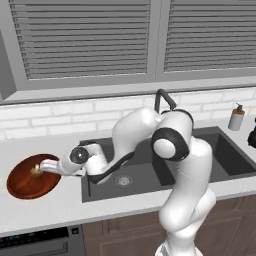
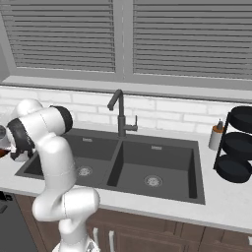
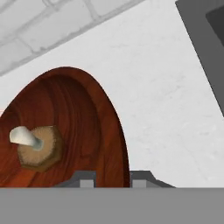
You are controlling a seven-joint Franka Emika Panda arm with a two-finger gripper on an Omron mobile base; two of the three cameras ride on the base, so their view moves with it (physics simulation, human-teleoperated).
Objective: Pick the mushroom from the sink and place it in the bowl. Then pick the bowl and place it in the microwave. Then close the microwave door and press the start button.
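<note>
The arm [image 1: 185, 165] stands nearest the base cameras. In the left base view it folds down and reaches toward 9 o'clock, low over the worktop [image 1: 60, 210], because the work now lies beside the basin and not in it.

The sink [image 1: 225, 155] is set into the worktop. Its basins hold nothing but the round metal drains, so the first transfer is judged complete.

The bowl [image 1: 22, 182] rests upright on the worktop at 9 o'clock of the sink, apart from the basin edge. This open position gives the hand a level approach to the bowl's rim from the sink side.

The claw [image 3: 113, 180] sits at 6 o'clock in the hand view. Its two tips stand narrowly apart, one inside the bowl and one outside, with the rim passing between them close to the outer tip. A gap shows on the inner side, so a firm pinch is not confirmed. The placement is judged to prepare a rim grasp for carrying the bowl to the microwave.

The mushroom [image 3: 39, 148], the task's first item, lies on its side on the bowl floor at 8 o'clock in the hand view, stem pointing toward 10 o'clock. It is clear of the tips, so a rim grip should not disturb it; a tilted lift could let it roll.
</note>
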